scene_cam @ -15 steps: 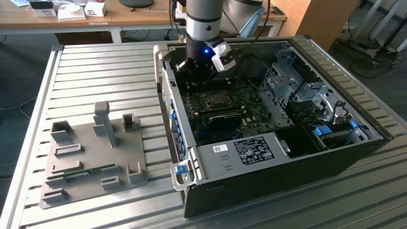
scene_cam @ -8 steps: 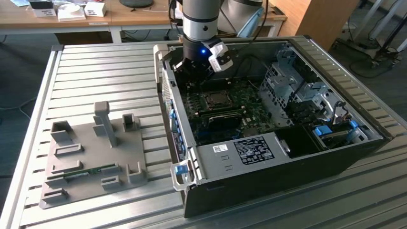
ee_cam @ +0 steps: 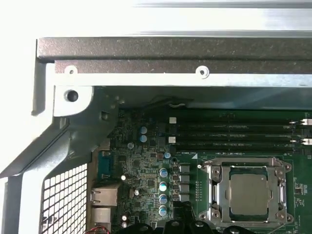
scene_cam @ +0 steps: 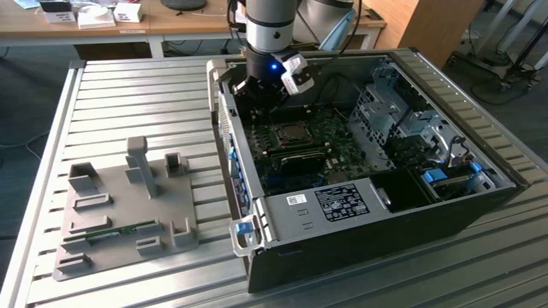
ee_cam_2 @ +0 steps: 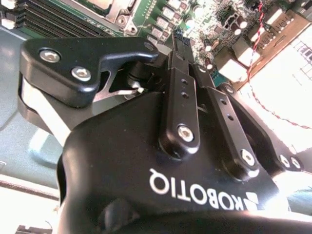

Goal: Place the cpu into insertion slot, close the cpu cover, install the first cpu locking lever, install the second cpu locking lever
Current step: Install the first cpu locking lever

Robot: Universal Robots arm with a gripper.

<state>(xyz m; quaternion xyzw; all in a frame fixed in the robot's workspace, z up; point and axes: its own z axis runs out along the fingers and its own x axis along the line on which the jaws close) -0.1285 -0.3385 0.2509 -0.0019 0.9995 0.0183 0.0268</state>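
The cpu lies flat in the insertion slot on the green board, its silvery top showing through the window of the cpu cover. The cover lies down flat around the chip. Thin metal levers run along the frame's sides; I cannot tell whether they are latched. My gripper hangs inside the computer case, beside the slot on its far side in the exterior view, a little above the board. Its fingers are shut together with nothing between them. The dark fingertips show beside the cover frame, apart from it.
Long black memory slots run next to the socket. The case wall rises close by the gripper. A grey drive cage fills the case at the exterior view's right. A grey fixture plate lies on the slatted table.
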